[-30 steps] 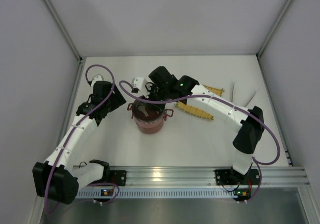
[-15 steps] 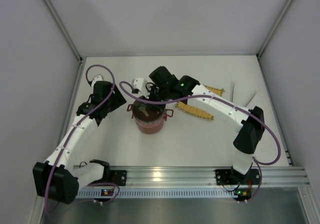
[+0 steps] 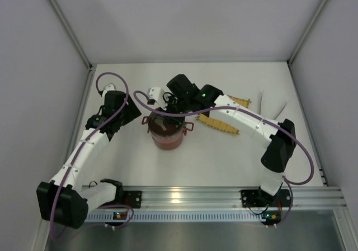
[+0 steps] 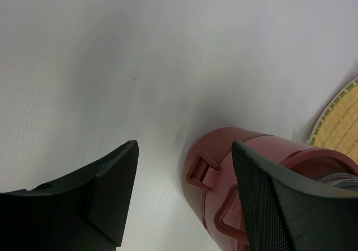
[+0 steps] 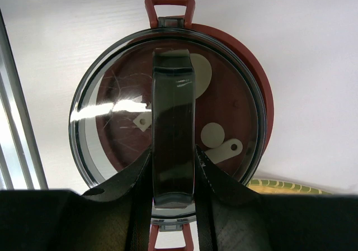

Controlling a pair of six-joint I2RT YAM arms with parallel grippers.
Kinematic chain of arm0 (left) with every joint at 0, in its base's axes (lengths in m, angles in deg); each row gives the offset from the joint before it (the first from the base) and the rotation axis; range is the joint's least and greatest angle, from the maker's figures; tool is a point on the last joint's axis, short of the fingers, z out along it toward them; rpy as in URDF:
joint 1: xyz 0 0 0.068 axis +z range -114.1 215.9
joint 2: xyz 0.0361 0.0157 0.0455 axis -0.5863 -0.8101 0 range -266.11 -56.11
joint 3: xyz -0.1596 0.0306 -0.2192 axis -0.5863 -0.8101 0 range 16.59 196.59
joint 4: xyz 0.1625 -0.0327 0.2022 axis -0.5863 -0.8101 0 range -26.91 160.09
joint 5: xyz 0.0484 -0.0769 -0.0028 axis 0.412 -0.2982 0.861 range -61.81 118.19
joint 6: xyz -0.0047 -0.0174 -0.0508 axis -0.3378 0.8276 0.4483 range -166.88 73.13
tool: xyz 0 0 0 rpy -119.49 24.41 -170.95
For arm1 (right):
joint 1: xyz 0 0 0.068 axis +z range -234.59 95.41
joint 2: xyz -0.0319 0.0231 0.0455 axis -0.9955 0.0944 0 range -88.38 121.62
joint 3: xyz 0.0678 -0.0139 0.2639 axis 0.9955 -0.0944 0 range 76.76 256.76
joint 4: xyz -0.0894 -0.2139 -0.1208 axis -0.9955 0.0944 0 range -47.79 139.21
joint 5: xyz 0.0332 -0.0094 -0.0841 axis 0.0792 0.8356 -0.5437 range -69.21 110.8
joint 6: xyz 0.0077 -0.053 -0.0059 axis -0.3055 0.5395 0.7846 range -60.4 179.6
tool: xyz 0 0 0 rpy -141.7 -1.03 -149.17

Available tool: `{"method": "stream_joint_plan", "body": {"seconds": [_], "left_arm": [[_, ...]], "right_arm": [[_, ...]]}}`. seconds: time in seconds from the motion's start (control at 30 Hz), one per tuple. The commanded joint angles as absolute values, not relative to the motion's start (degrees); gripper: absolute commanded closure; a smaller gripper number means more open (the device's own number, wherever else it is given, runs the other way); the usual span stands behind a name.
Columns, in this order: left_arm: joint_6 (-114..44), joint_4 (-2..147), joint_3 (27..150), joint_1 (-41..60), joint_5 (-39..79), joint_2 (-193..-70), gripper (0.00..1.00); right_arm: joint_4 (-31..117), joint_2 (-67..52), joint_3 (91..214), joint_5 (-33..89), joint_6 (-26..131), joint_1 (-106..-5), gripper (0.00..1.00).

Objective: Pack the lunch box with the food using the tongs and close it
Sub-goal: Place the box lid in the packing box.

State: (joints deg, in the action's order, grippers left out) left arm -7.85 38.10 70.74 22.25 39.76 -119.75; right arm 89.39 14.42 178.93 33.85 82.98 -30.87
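Right claw clamped on grey domed lid's left-right bar handle, lid squarely over round dark-red lunch box; my left claw gapes empty.

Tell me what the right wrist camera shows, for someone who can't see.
The right gripper pinches the bar handle of a clear grey domed lid, held over the round dark-red lunch box. A yellow woven mat peeks in at lower right.

your lunch box is dark red, its lid smoky grey; the mat beside it woven yellow.
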Motion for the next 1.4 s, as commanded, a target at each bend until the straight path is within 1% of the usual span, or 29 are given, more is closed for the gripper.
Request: {"method": "stream_joint_plan", "body": {"seconds": [0.0,0.7,0.97,1.37], "left_arm": [[-8.29,37.92,72.67,22.10,39.97,-118.87,0.27],[-8.38,38.18,72.49,22.10,39.97,-119.22,0.27],[-8.29,38.45,72.49,22.10,39.88,-119.30,0.27],[-8.29,38.45,72.58,22.10,39.62,-119.39,0.27]], "right_arm": [[85.72,14.36,181.70,33.37,82.37,-31.41,0.99],[84.40,16.82,181.53,32.84,81.40,-30.97,0.99],[85.01,15.16,180.21,29.23,81.75,-30.97,0.99],[87.29,13.92,180.03,29.41,82.37,-30.97,0.99]]}}
